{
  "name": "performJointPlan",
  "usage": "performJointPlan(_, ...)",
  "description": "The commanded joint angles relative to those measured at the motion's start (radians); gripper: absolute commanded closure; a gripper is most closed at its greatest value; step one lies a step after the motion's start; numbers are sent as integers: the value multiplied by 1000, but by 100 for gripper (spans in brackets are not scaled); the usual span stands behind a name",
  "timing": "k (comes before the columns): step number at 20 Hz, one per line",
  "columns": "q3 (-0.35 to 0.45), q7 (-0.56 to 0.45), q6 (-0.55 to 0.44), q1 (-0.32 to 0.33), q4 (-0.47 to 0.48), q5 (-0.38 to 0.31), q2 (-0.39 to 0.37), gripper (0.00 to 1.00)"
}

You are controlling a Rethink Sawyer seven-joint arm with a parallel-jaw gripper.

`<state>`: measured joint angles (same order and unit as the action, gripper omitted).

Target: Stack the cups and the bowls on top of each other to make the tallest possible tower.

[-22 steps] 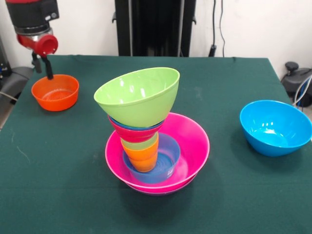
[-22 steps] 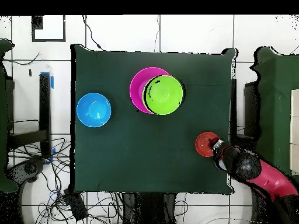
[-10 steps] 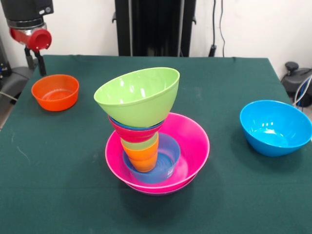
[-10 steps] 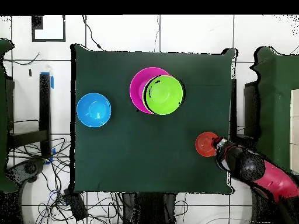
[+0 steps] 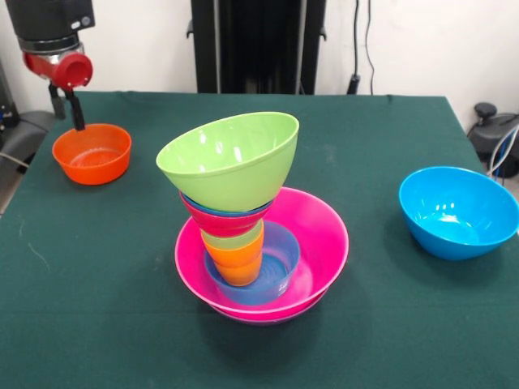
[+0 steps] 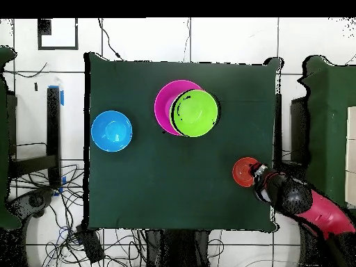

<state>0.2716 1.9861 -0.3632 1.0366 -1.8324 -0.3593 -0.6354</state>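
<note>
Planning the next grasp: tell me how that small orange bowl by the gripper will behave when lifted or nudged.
The small orange bowl looks like thin glossy plastic, so probably stiff and light, and apt to slide on the green cloth if pushed. Its smooth rim may slip in a loose pinch. It sits upright and wide, so tipping seems unlikely unless the gripper presses one edge.

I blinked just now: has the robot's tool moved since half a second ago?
Yes. The tool has dropped lower and shifted slightly right, back toward the rim of the orange bowl, which has stayed put.

You've got: tower mid-table w/ lime bowl tilted on top; orange bowl far left, sky-blue bowl right.
</note>
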Motion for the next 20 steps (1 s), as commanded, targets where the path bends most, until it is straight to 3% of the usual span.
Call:
performJointPlan(1,97,92,85,-46,-68,34,79,0)
performJointPlan(20,146,113,139,-58,-70,68,132,0)
